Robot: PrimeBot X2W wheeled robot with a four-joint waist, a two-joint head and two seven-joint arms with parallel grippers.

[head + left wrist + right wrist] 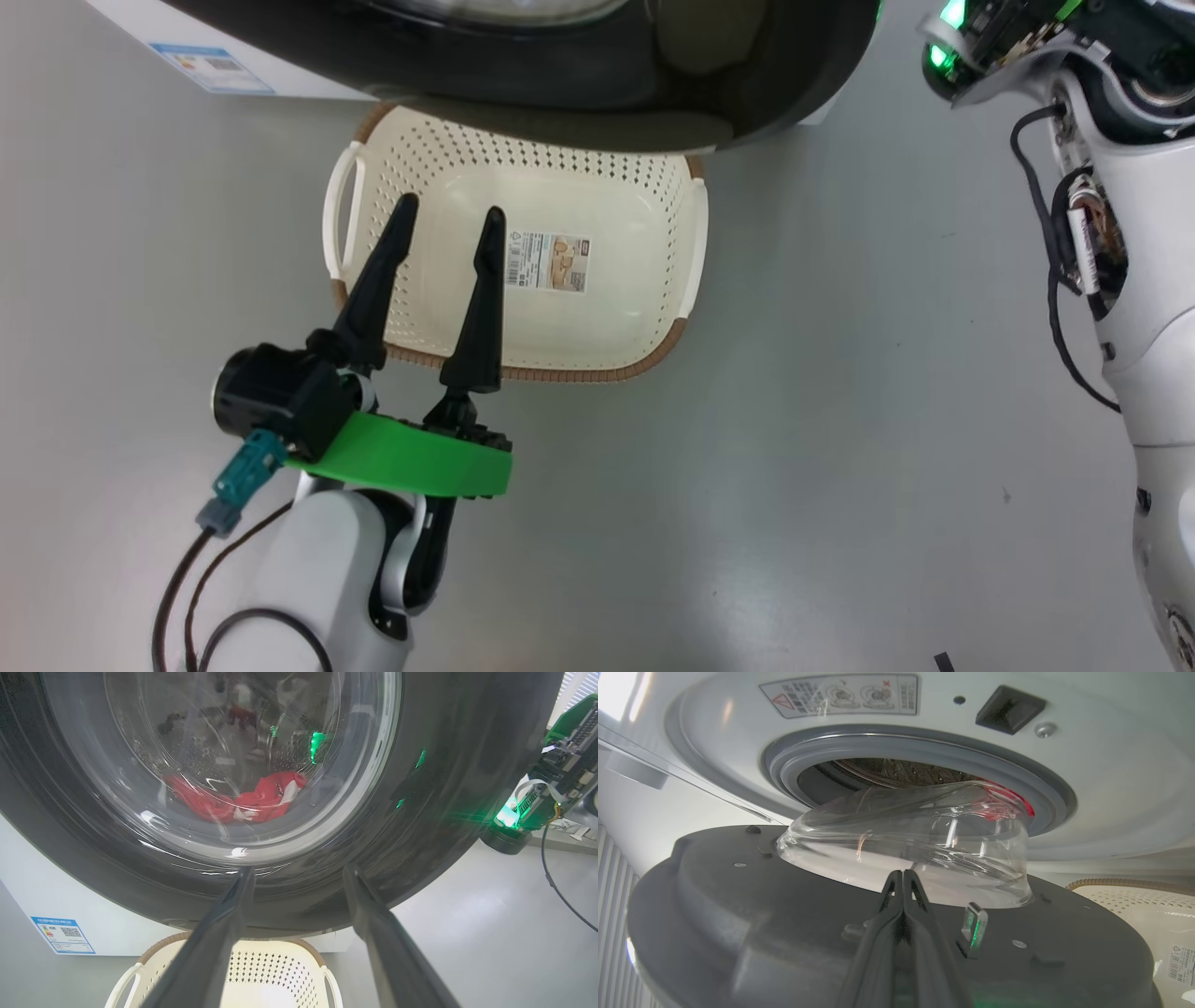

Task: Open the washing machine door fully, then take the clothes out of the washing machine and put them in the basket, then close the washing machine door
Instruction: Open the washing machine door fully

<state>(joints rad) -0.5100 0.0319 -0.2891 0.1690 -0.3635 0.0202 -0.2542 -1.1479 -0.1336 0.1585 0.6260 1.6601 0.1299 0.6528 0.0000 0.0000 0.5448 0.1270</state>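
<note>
— The left pincer (451,208), how does it stand?

— Spread wide, with nothing between its two dark fingers (373,280). In the head view it hangs over the near left part of the basket (560,375), tips pointing toward the washing machine door (653,93).

— And the right pincer (903,873)?

— Pressed together, pinching nothing. It sits at the inner side of the door, tips aimed at the foot of the glass bowl (901,849). Whether they touch it, I cannot tell.

— So the door is open?

— Partly. In the right wrist view it stands swung away from the washing machine (1111,765). The grey rubber ring (924,742) and the mouth of the drum (887,770) show behind the bowl.

— Where are the clothes (261,798)?

— Inside the drum. The left wrist view looks through the door's glass at red fabric with white trim lying low in there. A patch of red also shows at the ring's edge in the right wrist view.

— And the basket?

— On the floor (840,467), just in front of the machine, its far edge under the door's black rim. A paper label (549,262) shows on its bottom. A blue label (215,67) sits on the machine's lower corner, off to the basket's left.

— Anything of the right arm?

— Its pale forearm (1148,280) runs down the right edge of the head view, beside the door's rim.
</note>
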